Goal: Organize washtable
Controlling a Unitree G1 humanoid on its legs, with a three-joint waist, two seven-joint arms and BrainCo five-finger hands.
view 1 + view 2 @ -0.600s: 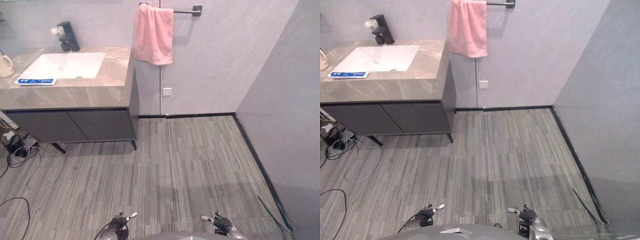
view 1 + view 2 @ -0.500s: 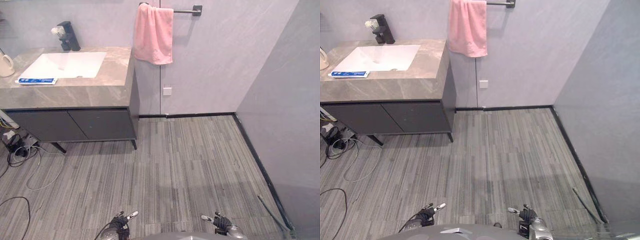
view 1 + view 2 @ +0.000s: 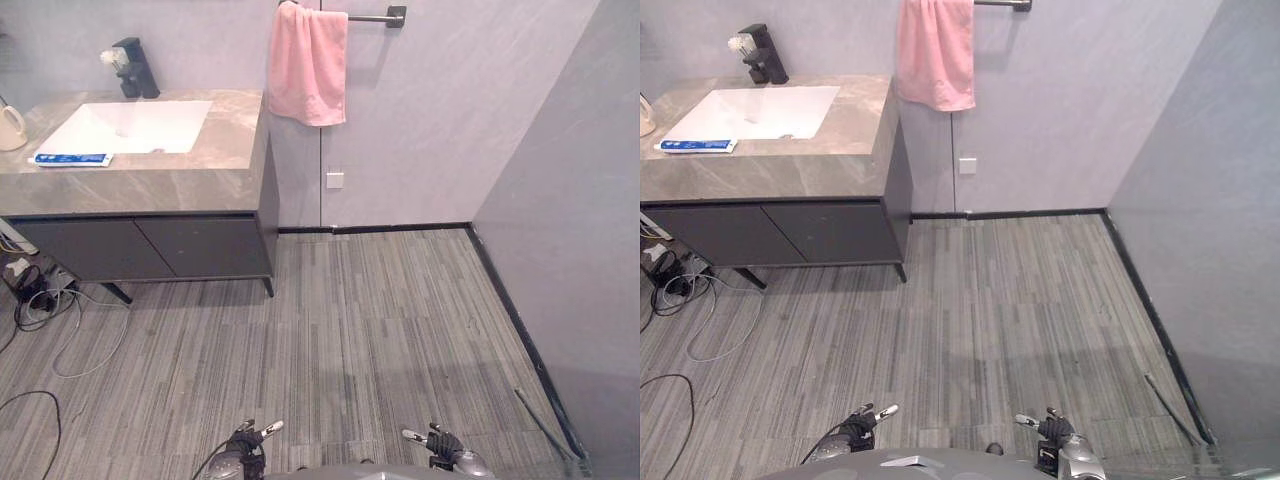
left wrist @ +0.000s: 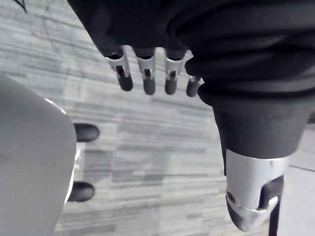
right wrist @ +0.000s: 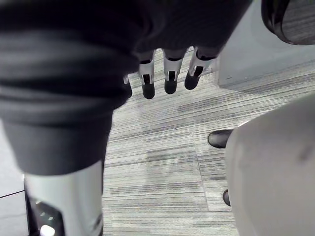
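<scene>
The washtable (image 3: 200,185) stands at the far left, a grey stone top over dark cabinet doors. Set into it is a white sink (image 3: 130,128) with a black faucet (image 3: 135,68) behind. A blue and white toothpaste tube (image 3: 70,159) lies flat in front of the sink. At the counter's left end stands a cream cup (image 3: 10,128). A pink towel (image 3: 307,65) hangs from a wall bar just right of the counter. My left hand (image 3: 245,445) and right hand (image 3: 440,445) hang low, far from the washtable. Both are open and hold nothing, their fingers (image 4: 147,78) (image 5: 170,78) straight above the floor.
Grey striped floor (image 3: 380,320) stretches from me to the washtable. Loose cables (image 3: 50,310) lie on the floor under the cabinet's left end. A wall (image 3: 570,230) closes the right side, with a thin dark rod (image 3: 545,425) lying along its base. A white socket (image 3: 334,181) sits on the back wall.
The whole picture has shifted slightly, so the camera moved. Nothing on the counter has moved, and both hands stay low and open.
</scene>
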